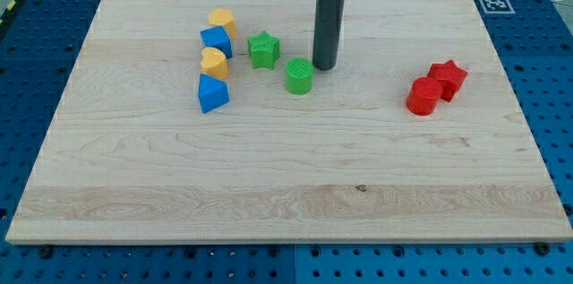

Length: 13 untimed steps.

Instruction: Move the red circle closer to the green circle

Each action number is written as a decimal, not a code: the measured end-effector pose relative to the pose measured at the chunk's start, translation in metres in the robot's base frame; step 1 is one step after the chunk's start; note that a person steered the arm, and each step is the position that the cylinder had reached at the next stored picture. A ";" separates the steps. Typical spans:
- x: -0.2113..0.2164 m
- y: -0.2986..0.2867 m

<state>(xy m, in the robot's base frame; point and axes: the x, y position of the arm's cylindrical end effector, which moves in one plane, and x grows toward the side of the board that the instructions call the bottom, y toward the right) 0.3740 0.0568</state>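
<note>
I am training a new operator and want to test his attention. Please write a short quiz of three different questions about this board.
1. True or false: my tip touches the red circle.
2. Which block sits nearest my tip? A) green circle B) red star C) blue triangle-like block
3. Fill in: the red circle lies toward the view's ____ of the green circle.

Key: 1 false, it stands far from it; 2 A; 3 right.
</note>
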 end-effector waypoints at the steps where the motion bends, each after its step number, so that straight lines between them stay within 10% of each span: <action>1: -0.024 0.033; 6: -0.026 0.216; 10: 0.090 0.214; 13: 0.087 0.161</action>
<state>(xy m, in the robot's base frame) 0.4615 0.2180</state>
